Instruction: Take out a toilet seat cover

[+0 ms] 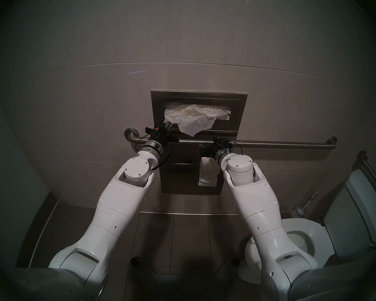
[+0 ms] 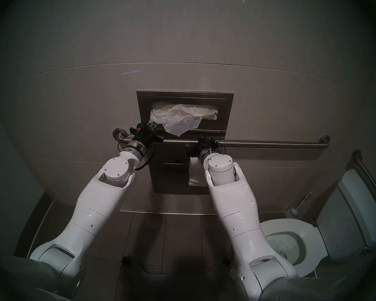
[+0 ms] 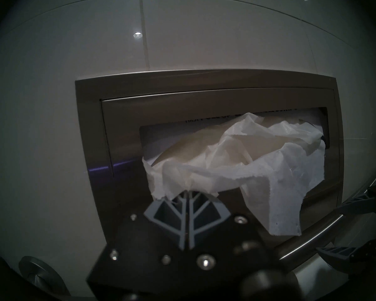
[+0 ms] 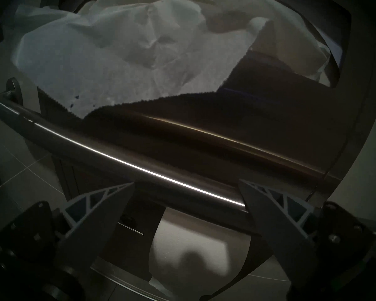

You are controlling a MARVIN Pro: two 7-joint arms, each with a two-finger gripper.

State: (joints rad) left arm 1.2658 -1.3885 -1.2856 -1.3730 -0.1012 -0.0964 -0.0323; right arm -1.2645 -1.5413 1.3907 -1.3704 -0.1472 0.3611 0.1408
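Crinkled seat cover (image 3: pixel 237 163) spilling from the wall dispenser (image 3: pixel 204 87), left gripper (image 3: pixel 188 196) pinched on its lower left edge, right gripper (image 4: pixel 186 196) spread wide below by the grab bar (image 4: pixel 139 163)

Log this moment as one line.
left pincer: shut on crinkled white tissue-paper seat cover | right pincer: open, empty | cover partly out of steel dispenser

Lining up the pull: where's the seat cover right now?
In the head view, the toilet seat cover hangs from the wall dispenser slot, above the grab bar, its lower-left corner at the left gripper.
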